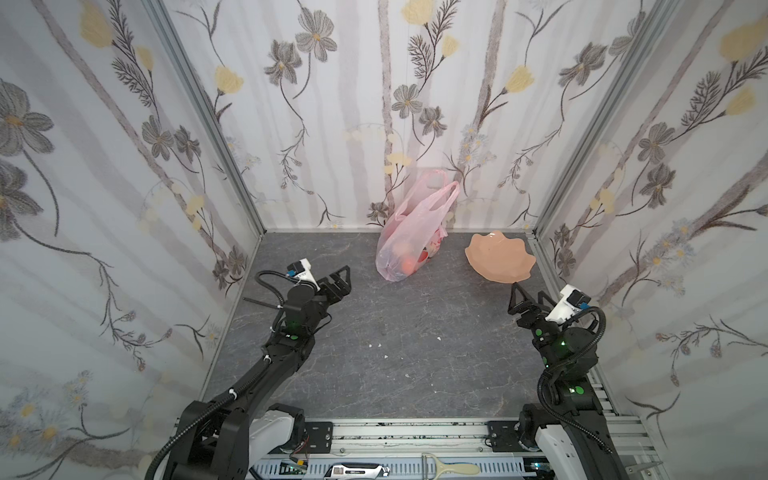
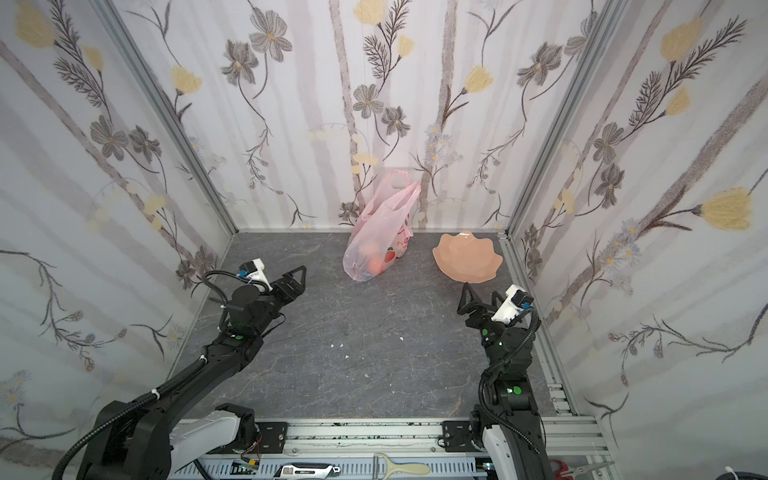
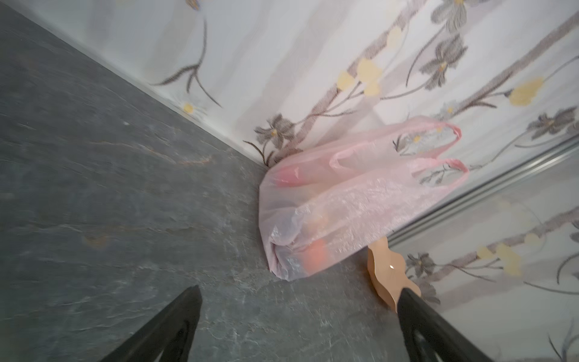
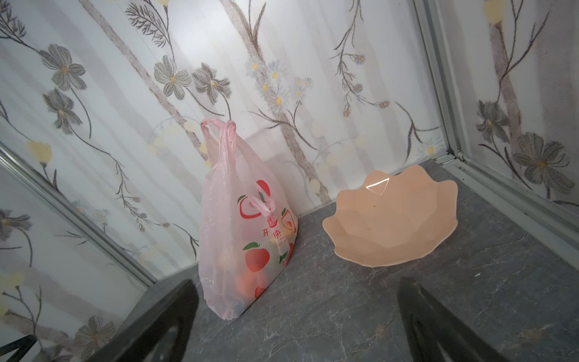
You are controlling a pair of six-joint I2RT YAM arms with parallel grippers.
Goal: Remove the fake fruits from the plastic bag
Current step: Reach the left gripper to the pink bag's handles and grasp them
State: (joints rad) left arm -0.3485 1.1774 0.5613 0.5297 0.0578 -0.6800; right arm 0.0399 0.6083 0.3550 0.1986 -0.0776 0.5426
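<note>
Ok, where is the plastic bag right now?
In both top views the plastic bag stands at the back of the table, near the middle, by the flowered back wall, with the peach dish apart on its right.

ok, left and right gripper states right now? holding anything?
Left gripper: open, empty, short of the thin translucent pink plastic bag.
Right gripper: open, empty, just short of the peach wavy-edged dish.

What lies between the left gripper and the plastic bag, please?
Only bare grey tabletop; nothing sits between the open left gripper and the plastic bag, as both top views and the left wrist view show.
</note>
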